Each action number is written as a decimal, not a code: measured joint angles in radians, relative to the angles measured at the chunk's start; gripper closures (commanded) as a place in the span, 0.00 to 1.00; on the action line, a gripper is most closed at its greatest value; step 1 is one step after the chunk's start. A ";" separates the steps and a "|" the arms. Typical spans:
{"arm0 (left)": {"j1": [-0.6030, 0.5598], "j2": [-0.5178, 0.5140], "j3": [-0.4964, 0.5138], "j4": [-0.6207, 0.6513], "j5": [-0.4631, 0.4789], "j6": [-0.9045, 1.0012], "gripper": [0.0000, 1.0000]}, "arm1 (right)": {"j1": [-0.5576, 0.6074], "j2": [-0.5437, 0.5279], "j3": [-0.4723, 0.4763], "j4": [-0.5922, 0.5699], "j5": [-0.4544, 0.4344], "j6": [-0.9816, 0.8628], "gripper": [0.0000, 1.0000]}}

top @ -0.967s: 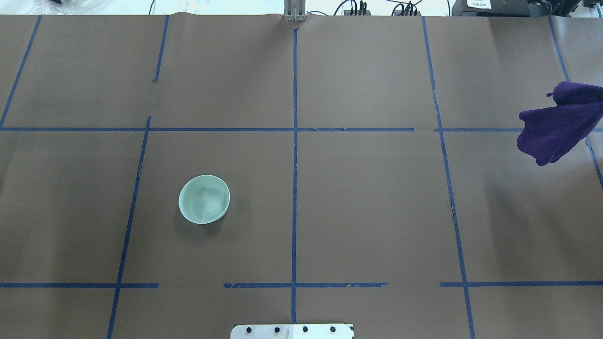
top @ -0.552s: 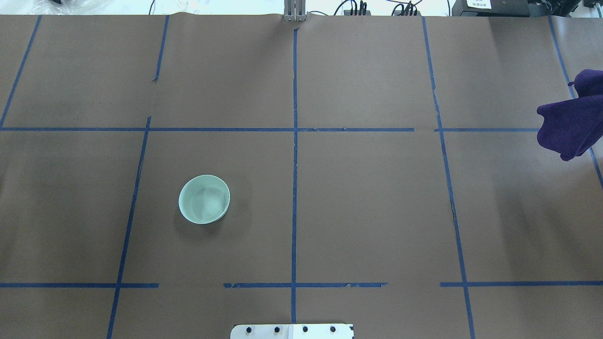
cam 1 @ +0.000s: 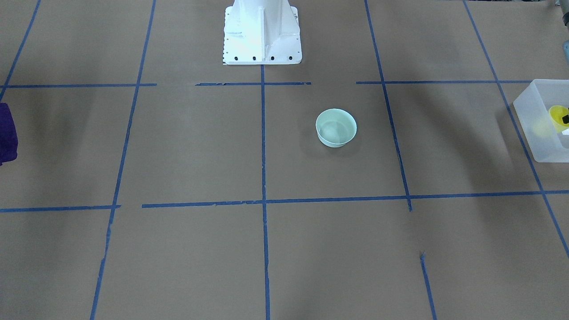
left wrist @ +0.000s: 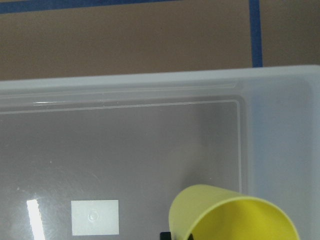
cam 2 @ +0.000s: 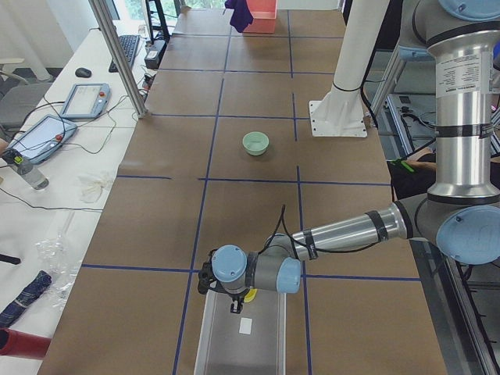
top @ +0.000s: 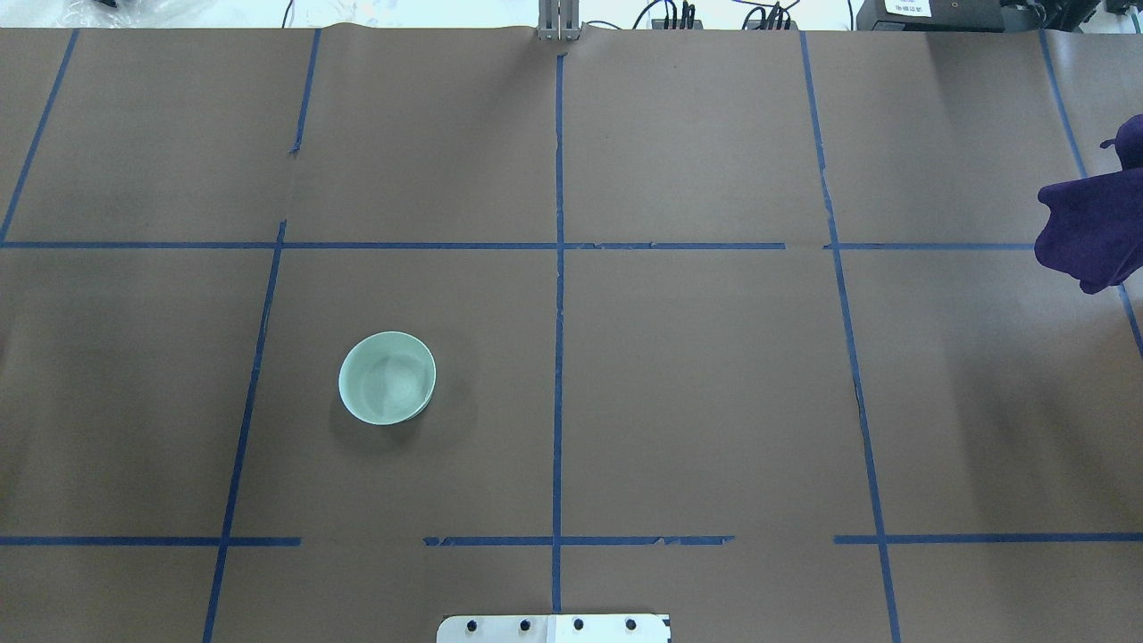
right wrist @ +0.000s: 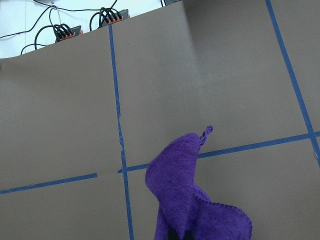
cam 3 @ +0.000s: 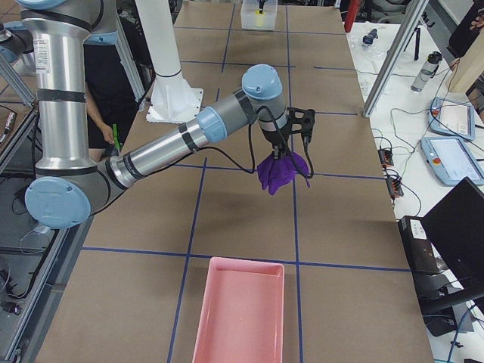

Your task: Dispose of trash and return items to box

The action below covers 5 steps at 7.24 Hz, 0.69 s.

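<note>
left gripper [cam 2: 233, 301] is releasing small bright yellow plastic cup [left wrist: 235, 216] within translucent frosted plastic bin [left wrist: 150, 83]; right gripper [right wrist: 180, 235] is pinching hanging purple cloth [cam 3: 276, 174]; pale green bowl [top: 387, 378] is waiting.

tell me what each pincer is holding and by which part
Right pincer: the purple cloth, pinched at its bunched top, the rest hanging free. Left pincer: the yellow cup, just being let go from the wall at its rim, over the box.
</note>
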 measured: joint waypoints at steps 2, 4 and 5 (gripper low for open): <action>-0.002 0.007 -0.027 -0.016 0.005 -0.002 0.00 | 0.007 0.000 -0.001 0.000 0.000 -0.015 1.00; -0.019 0.043 -0.116 -0.009 0.024 0.001 0.00 | 0.003 -0.003 -0.004 0.000 0.000 -0.019 1.00; -0.047 0.058 -0.180 0.014 0.057 0.002 0.00 | 0.004 -0.006 -0.006 0.000 0.000 -0.027 1.00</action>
